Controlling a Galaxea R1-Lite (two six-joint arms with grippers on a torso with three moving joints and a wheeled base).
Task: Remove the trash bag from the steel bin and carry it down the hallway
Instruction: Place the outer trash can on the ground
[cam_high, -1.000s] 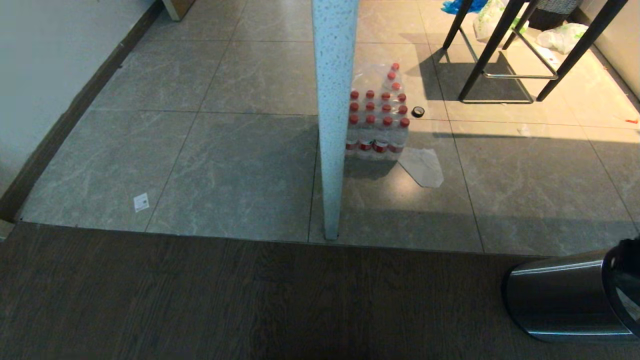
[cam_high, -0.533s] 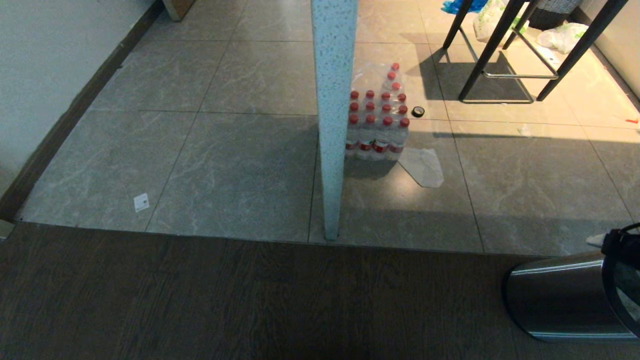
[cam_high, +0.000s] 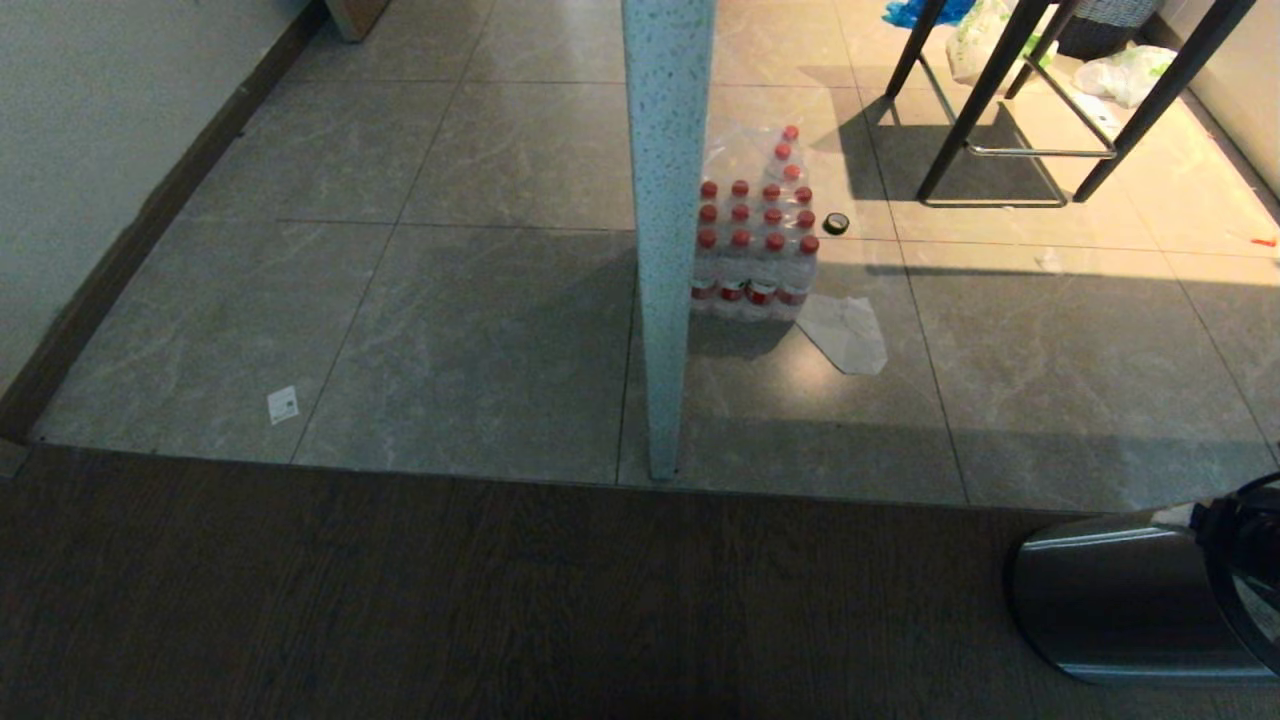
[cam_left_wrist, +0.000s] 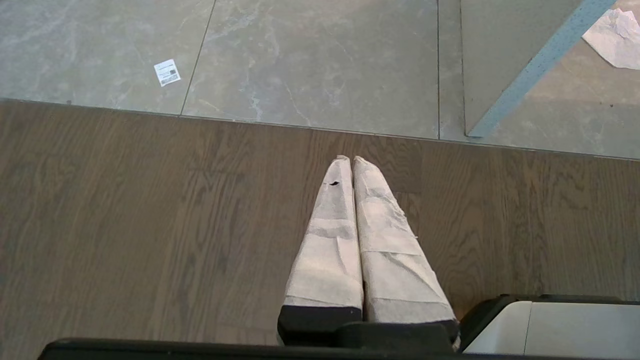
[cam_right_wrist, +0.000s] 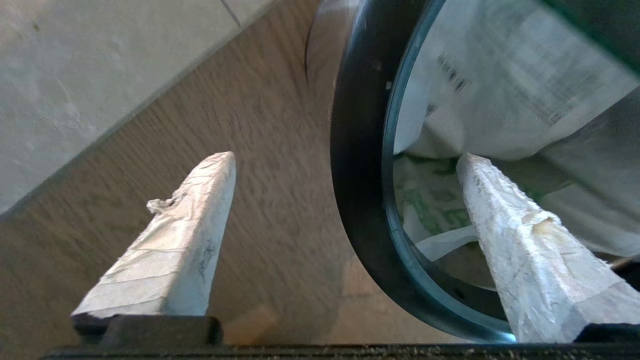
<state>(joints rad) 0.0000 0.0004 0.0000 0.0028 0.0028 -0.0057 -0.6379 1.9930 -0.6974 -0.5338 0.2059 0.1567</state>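
Right gripper (cam_right_wrist: 345, 160) jaws widened, straddling steel bin (cam_right_wrist: 357, 165) rim, trash bag (cam_right_wrist: 500, 100) inside

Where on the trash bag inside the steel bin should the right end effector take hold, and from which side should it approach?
Probably the loose white loop of the trash bag, from above through the mouth of the steel bin. The bag sits below the rim, walled in all round, so only the top is free. The right end effector is open, astride the black rim, one fingertip already over the bag.
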